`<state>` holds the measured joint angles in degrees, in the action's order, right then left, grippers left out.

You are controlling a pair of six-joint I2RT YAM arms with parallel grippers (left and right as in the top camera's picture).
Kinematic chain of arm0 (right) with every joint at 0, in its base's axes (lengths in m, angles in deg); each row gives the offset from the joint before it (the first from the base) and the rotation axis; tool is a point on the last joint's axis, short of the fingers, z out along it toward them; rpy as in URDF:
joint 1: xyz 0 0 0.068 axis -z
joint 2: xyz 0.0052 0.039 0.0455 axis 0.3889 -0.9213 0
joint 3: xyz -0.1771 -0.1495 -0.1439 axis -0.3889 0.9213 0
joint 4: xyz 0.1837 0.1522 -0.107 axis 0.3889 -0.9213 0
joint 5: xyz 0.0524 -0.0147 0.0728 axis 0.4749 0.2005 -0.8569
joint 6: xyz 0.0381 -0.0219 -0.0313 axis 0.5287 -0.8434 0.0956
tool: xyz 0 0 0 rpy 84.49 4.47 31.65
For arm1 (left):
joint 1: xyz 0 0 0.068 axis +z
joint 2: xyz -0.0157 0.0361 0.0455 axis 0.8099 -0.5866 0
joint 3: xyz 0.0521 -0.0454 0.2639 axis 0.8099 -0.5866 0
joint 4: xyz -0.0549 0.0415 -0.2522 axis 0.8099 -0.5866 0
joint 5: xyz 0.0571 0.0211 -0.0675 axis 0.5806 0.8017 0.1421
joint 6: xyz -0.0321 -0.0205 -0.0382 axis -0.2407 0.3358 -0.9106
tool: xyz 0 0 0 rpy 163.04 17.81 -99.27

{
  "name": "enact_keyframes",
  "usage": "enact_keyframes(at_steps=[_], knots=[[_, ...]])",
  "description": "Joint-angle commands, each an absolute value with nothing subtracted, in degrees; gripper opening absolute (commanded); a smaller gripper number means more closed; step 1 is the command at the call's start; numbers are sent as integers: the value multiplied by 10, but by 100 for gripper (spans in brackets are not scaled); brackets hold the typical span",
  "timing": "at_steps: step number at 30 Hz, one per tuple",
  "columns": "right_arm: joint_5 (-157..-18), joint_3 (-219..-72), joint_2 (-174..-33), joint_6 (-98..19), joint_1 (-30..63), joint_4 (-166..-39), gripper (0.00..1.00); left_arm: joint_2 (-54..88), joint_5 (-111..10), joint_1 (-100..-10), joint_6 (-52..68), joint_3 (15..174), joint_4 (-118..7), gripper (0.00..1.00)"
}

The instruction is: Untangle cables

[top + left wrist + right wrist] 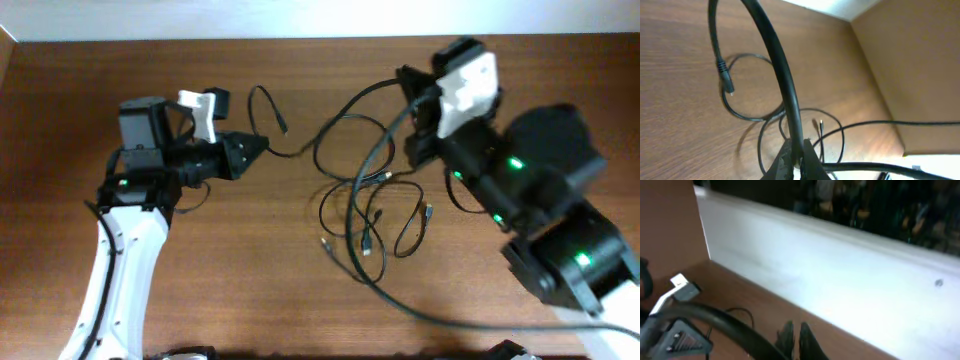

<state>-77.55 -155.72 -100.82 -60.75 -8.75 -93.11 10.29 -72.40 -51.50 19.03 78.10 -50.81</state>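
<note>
A: Step?

B: Pulling one strand free, I'd say. The left gripper (258, 148) is clamped tight on a cable (262, 95). Its short end arcs up off the gripper and drops to a plug (285, 129) hanging just beside the fingers. The long end runs right, up to the right gripper.

A: Does the wrist view confirm the hold?

B: Yes. The cable passes straight between the closed fingertips (790, 157), no gap showing.

A: Where's the rest?

B: The cables (365, 205) lie mid-tabletop (250, 270) in overlapping loops, between the two arms. Several plug ends stick out at the bottom of the pile. Not separated yet.

A: Right side?

B: The right gripper (412, 128) sits above the pile's top right edge. Its wrist view shows fingertips (788, 334) close together with a narrow slit. Can't tell whether it pinches anything. A thick arm wire (400, 303) crosses the pile too, not part of the job.

A: Next move?

B: Probably open the left gripper and let the strand go.
</note>
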Motion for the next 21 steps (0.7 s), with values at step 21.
enact_keyframes(at_steps=[21], knots=[[-925,-1571,-1115,-538,-165,-949,4,33,-454,-529,407,777,-608,0]])
